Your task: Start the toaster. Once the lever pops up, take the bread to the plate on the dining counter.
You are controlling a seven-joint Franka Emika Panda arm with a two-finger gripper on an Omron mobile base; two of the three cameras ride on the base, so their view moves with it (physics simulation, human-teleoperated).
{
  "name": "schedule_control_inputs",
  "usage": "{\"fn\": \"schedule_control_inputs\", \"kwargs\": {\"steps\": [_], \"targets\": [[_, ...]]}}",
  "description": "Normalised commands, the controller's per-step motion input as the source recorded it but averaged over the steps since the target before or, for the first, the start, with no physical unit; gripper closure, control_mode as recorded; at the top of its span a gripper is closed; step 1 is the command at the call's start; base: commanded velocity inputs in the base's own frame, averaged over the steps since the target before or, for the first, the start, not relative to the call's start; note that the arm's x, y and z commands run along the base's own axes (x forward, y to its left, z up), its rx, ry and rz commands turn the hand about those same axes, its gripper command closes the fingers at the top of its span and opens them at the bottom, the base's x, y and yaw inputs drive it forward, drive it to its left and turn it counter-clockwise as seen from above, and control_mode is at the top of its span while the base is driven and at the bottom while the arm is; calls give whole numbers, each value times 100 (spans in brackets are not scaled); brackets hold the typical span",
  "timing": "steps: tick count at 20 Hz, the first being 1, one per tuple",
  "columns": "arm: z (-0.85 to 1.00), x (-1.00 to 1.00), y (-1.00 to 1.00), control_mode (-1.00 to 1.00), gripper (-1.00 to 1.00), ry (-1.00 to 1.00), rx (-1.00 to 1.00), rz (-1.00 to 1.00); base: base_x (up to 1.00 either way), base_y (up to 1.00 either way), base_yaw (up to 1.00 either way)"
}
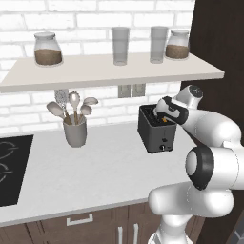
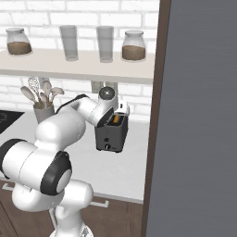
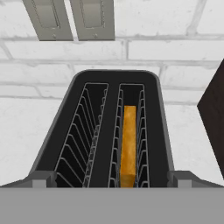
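Hand view: wide-spread tool (image 3: 112, 180) poised straight above the toaster (image 3: 57, 131), bread (image 3: 128, 144) in its right slot.

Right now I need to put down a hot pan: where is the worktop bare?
Bare: the wide stretch between the hob, the utensil cup and the toaster. Crowded: around the toaster, under the arm.

1. Below the tool (image 3: 112, 181), the toaster (image 1: 156, 131) has one slot empty and the other filled by the bread (image 3: 128, 146)
2. Above it, the shelf (image 1: 109, 71) limits headroom
3. Beside it, a dark cabinet panel (image 2: 199, 115) closes one side
4. Toward the utensil cup (image 1: 75, 131), the surface (image 1: 95, 171) lies free
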Motion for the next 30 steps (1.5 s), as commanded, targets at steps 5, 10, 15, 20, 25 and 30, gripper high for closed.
{"fn": "schedule_control_inputs", "kwargs": {"steps": [5,10,15,20,25,30], "targets": [[0,0,0,-100,-100,0,0,0,0,0,0],[0,0,0,-100,-100,0,0,0,0,0,0],[0,0,0,-100,-100,0,0,0,0,0,0],[0,0,0,-100,-100,0,0,0,0,0,0],[0,0,0,-100,-100,0,0,0,0,0,0],[0,0,0,-100,-100,0,0,0,0,0,0]]}}
